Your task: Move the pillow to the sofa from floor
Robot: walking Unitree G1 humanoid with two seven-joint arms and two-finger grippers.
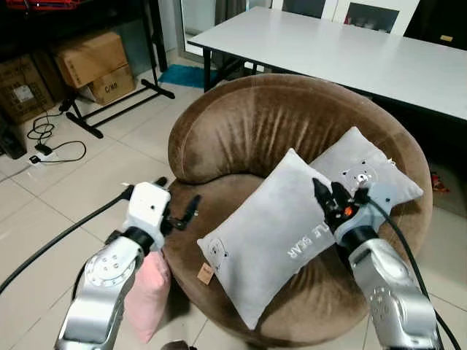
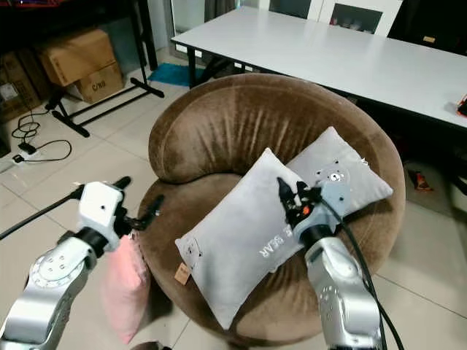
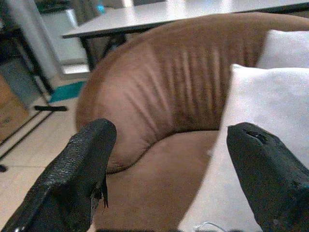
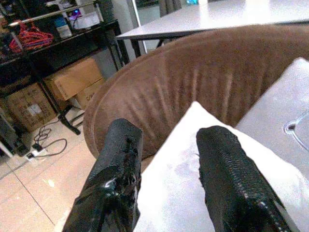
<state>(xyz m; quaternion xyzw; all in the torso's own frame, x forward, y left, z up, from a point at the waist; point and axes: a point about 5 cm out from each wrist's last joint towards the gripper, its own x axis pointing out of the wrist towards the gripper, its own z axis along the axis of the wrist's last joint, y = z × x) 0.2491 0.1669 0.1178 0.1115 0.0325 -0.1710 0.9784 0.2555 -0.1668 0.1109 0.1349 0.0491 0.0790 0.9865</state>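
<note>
A tiled floor [image 1: 44, 211] runs past cardboard boxes [image 1: 95, 62] and a long white tabletop [image 1: 350, 51] to a round brown sofa [image 1: 241, 124]. In the left eye view, 2 grey pillows sit on the sofa seat: the front pillow [image 1: 270, 233] leans across the seat, the back pillow [image 1: 365, 171] rests against the backrest behind it. A pink pillow [image 1: 149, 292] stands on the floor beside the sofa's outer edge, under the left arm. The left gripper [image 1: 179, 200] hovers at the sofa's rim, fingers spread wide and holding nothing. The right gripper [image 1: 330, 193] sits over the front pillow.

In the left wrist view, both fingers [image 3: 77, 179] stand far apart before the sofa back.

In the right wrist view, the fingers [image 4: 227, 179] are parted, above the front pillow and gripping nothing.
</note>
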